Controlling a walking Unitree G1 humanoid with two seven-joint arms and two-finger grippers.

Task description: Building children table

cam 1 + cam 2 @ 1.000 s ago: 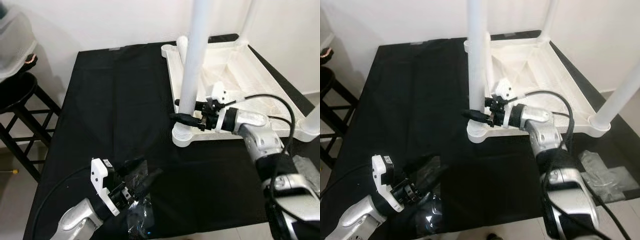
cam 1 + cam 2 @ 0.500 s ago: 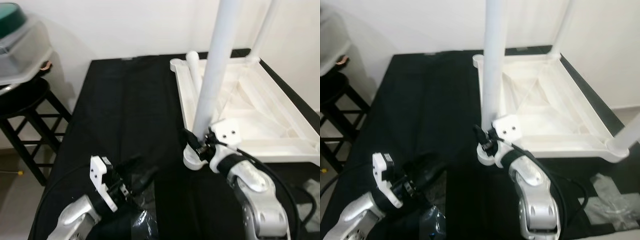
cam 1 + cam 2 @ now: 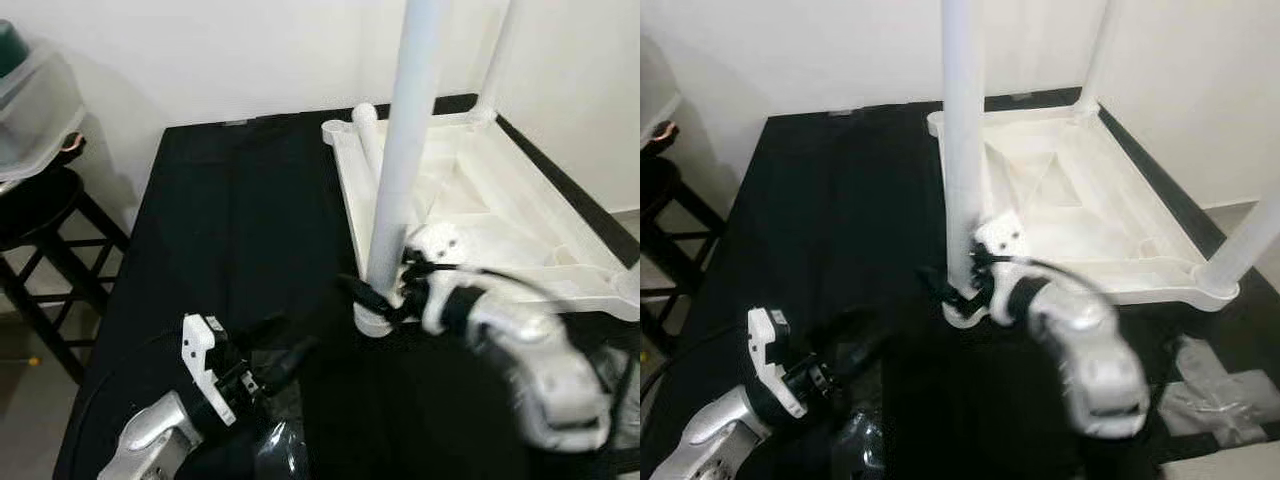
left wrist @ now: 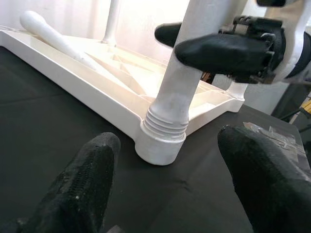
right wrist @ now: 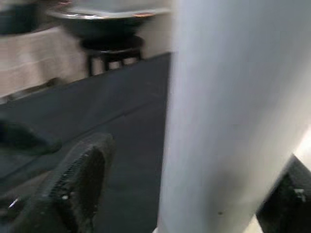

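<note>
Left eye view: the tabletop (image 3: 520, 215) lies upside down on the black cloth (image 3: 240, 230), far right; the leg (image 3: 405, 150) stands upright in its near left corner socket (image 3: 372, 320).
Right arm: reaches in from the right, blurred; the right gripper (image 3: 385, 297) is at the base of the leg, one finger on each side of it.
Right wrist view: the leg (image 5: 228, 116) stands between the two fingers (image 5: 77, 184); contact I cannot tell.
Left arm: low at the near left, bent; the left gripper (image 3: 275, 365) points to the socket.
Left wrist view: the left fingers (image 4: 82, 179) are wide apart, holding nothing, near the socket (image 4: 163, 141); a spare leg (image 4: 53, 36) lies inside the tabletop.
Left side: stool (image 3: 40, 215).
</note>
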